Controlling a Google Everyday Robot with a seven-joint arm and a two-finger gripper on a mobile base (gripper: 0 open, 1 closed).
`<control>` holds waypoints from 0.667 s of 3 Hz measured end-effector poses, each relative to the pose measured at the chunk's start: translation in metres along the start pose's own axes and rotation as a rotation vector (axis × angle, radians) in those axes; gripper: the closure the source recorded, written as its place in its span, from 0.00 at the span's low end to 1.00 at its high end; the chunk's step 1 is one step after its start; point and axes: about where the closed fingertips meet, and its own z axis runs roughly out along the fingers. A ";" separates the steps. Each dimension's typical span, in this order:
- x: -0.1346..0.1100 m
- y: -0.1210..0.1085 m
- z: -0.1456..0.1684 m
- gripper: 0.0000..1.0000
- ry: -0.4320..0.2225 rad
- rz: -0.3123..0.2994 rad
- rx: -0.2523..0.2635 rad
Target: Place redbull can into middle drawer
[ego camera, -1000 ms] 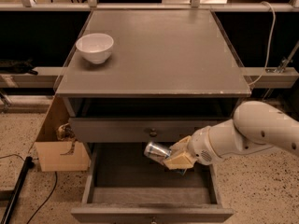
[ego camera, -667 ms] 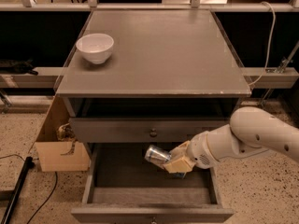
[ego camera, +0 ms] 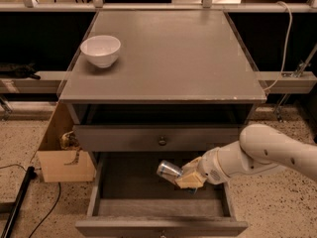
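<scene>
The redbull can is a small silver and blue can lying tilted on its side, held over the open middle drawer. The drawer is pulled out and shows a bare grey floor and side walls. My gripper is shut on the redbull can, with yellowish fingers around its right end. It sits inside the drawer opening, right of centre, low above the floor. My white arm reaches in from the right.
A white bowl stands on the grey cabinet top at the left. A closed drawer with a round knob is just above the open one. A cardboard box stands on the floor to the left.
My arm has drawn lower and a little to the left, and the gripper with the can has sunk slightly deeper into the drawer opening.
</scene>
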 end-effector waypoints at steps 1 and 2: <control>0.010 -0.016 0.021 1.00 0.013 0.011 -0.006; 0.020 -0.033 0.050 1.00 0.042 0.023 -0.023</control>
